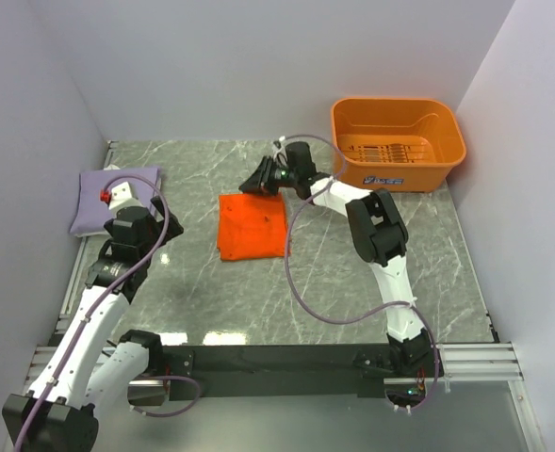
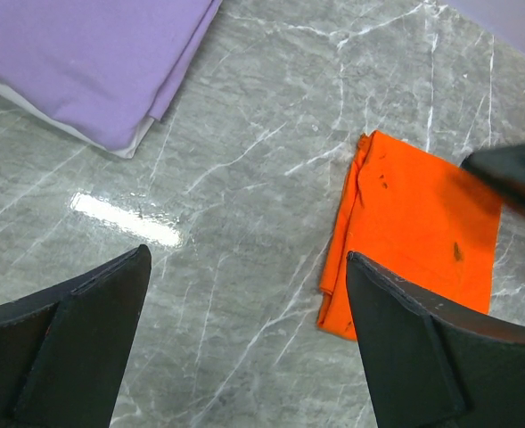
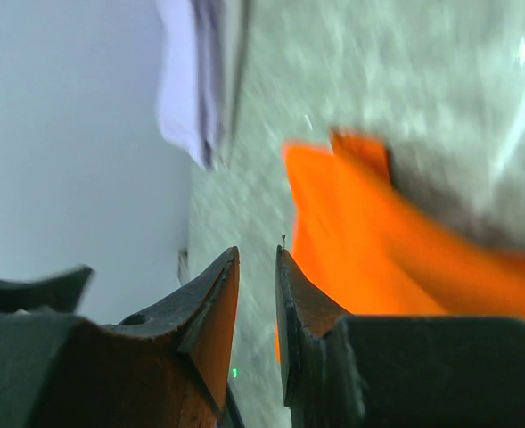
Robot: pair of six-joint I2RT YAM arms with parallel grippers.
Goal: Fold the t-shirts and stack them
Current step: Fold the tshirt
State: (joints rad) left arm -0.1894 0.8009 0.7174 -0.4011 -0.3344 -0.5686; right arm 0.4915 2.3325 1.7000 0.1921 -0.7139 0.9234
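Note:
The orange t-shirt (image 1: pixel 253 226) lies folded into a rectangle in the middle of the table; it also shows in the left wrist view (image 2: pixel 422 223) and, blurred, in the right wrist view (image 3: pixel 360 223). The lavender t-shirt (image 1: pixel 93 193) lies folded at the far left, also in the left wrist view (image 2: pixel 93 62). My left gripper (image 1: pixel 124 209) hangs wide open and empty (image 2: pixel 248 254) over bare table between the two shirts. My right gripper (image 1: pixel 254 184) is at the orange shirt's far edge, jaws a narrow gap apart with nothing between them (image 3: pixel 258 254).
A rigid orange plastic basket (image 1: pixel 398 169) stands at the back right, apparently with nothing in it. White walls close in the table at the left, back and right. A purple cable loops from the right arm over the table (image 1: pixel 301 301).

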